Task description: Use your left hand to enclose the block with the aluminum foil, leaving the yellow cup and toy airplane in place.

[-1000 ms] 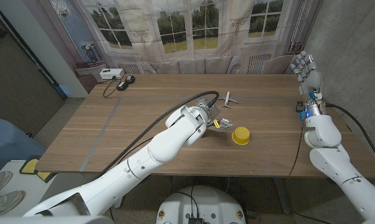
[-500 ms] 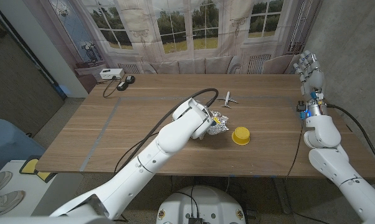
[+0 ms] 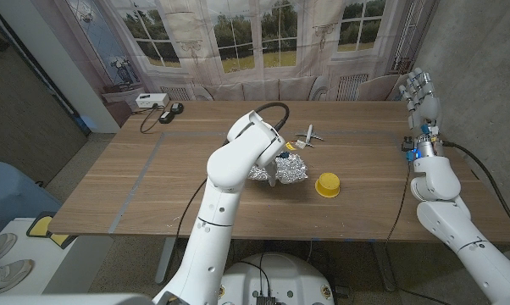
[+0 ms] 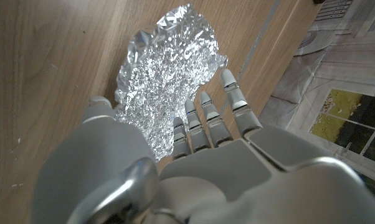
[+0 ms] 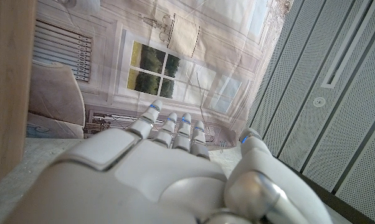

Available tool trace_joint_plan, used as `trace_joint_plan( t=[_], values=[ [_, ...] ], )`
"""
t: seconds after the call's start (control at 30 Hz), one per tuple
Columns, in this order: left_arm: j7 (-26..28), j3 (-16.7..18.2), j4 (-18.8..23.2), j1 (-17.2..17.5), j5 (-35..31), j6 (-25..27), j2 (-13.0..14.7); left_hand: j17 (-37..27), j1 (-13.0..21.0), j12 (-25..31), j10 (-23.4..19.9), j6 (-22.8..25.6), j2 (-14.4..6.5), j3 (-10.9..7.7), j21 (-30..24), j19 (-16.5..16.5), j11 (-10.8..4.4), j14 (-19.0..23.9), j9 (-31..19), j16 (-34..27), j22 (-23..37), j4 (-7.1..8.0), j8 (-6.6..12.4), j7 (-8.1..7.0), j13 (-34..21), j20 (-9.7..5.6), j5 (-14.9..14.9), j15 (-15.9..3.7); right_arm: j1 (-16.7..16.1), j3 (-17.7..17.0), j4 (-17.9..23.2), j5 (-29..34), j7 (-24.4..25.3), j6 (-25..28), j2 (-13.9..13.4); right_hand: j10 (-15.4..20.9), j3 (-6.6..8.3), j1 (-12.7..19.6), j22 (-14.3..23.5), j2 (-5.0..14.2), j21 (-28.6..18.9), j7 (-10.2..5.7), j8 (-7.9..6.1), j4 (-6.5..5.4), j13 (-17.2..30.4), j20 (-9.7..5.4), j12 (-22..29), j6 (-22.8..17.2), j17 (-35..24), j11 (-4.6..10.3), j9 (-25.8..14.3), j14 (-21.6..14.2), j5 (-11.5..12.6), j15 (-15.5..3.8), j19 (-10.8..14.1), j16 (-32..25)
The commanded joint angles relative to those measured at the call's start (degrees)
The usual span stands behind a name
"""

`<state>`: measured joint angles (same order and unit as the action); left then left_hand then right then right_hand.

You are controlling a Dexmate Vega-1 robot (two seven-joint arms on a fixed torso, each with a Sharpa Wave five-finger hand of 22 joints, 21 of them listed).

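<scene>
**Foil bundle at mid-tabletop, left hand just above it**

The aluminum foil (image 3: 282,169) lies crumpled in a silvery lump near the middle of the head view, on the wooden tabletop (image 3: 153,182). The block cannot be made out; whether it sits under the foil cannot be told. In the left wrist view the foil (image 4: 169,78) spreads as a wrinkled sheet over the wood, its far edge ragged.

The left hand (image 3: 276,163) sits at the foil's left side in the head view, mostly hidden behind its own white forearm, which rises from the bottom of the frame. In the left wrist view the hand (image 4: 194,162) points its fingers (image 4: 236,102) out over the foil, straight and close together, with the thumb off to one side at the sheet's edge. The fingertips lie over the sheet's edge; nothing is gripped, and actual contact cannot be judged.

Just right of the foil and a little lower in the frame stands the yellow cup (image 3: 327,185), apart from the bundle. The toy airplane (image 3: 309,135) lies above the foil, toward the frame's upper middle, also apart.

The right hand (image 3: 418,91) is raised at the upper right of the head view, off the tabletop's right edge, fingers spread and holding nothing. The right wrist view shows the same hand (image 5: 169,168) with fingers extended.

A white box (image 3: 151,100) and a black cable (image 3: 153,117) rest at the tabletop's upper left corner.
</scene>
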<state>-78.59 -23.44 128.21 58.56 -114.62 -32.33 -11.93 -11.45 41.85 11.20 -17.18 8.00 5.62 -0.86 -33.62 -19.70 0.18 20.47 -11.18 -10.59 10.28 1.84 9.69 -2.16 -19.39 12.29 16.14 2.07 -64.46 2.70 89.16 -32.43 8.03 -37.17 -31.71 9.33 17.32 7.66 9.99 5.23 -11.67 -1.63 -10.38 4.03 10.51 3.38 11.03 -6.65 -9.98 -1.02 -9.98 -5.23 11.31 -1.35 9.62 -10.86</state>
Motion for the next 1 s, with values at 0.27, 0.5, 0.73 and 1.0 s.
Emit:
trace_joint_plan(
  t=[0.27, 0.5, 0.73, 1.0],
  values=[
    [-0.4, 4.6, 4.1, 0.0, 2.0, -8.6, -14.0, 0.0, 0.4, 1.8, 1.8, 1.0, -3.3, 1.09, 3.2, 1.0, 0.13, -2.8, 0.1, -1.1, 0.3, 1.19, 2.75, -0.68, 0.1, 0.06, 2.9, 1.39, 0.7, 0.5, -0.2, 0.5, 0.6, 0.0, 0.5, 0.3, 0.17, -0.5, 0.3, -0.01, 0.0, -0.43, -0.42, 0.3, 0.2, -0.08, 0.0, -0.6, -0.2, 0.12, -0.2, -0.3, 0.5, 0.14, 0.1, -0.1],
    [-0.4, -2.9, 1.9, -4.4, 5.4, 6.6, 5.6, 0.5, 5.9, 3.4, -2.6, 7.5, -9.6, -2.75, 3.3, -2.5, -2.03, 0.5, 0.2, -1.8, 0.4, -0.94, 3.76, -4.23, 0.9, -0.11, 1.5, -0.44, 0.8, 0.5, -0.3, 0.8, 1.1, -0.2, 0.8, 0.6, 0.19, -0.5, 0.3, -0.01, 0.0, -0.46, -0.44, 0.31, 0.2, -0.11, 0.1, -0.7, -0.2, 0.07, -0.2, -0.5, 0.5, 0.05, 0.1, -0.1],
    [-0.4, -7.7, -1.2, -7.3, 7.1, 15.8, 14.7, 0.9, 9.2, 3.8, -5.0, 10.7, -8.7, -3.44, 3.4, -5.2, -3.63, 2.0, 0.2, -1.4, 0.2, -3.83, 3.6, -6.67, 1.5, -0.02, -0.8, -2.37, 1.1, 0.8, -0.1, 1.4, 1.5, 0.3, 0.7, 0.6, 0.2, -0.6, 0.3, -0.02, 0.0, -0.44, -0.44, 0.31, 0.2, -0.12, 0.1, -0.7, -0.2, 0.12, -0.2, -0.6, 0.5, 0.05, 0.0, -0.1],
    [-0.4, -8.6, -4.1, -8.2, 8.0, 19.2, 17.7, 1.3, 7.7, -0.8, 8.9, -0.6, -5.5, -0.57, 9.5, -0.1, -2.51, -10.5, 0.5, 0.8, -0.2, -4.41, 0.02, -8.86, 3.9, 0.19, -1.6, 2.6, 1.2, 1.0, 0.5, 2.1, 2.0, 0.9, 0.5, 0.7, 0.21, -0.6, 0.3, -0.04, 0.0, -0.47, -0.42, 0.32, 0.2, -0.1, 0.1, -0.7, -0.2, 0.0, -0.2, -0.6, 0.5, -0.01, 0.1, -0.1]
  ],
)
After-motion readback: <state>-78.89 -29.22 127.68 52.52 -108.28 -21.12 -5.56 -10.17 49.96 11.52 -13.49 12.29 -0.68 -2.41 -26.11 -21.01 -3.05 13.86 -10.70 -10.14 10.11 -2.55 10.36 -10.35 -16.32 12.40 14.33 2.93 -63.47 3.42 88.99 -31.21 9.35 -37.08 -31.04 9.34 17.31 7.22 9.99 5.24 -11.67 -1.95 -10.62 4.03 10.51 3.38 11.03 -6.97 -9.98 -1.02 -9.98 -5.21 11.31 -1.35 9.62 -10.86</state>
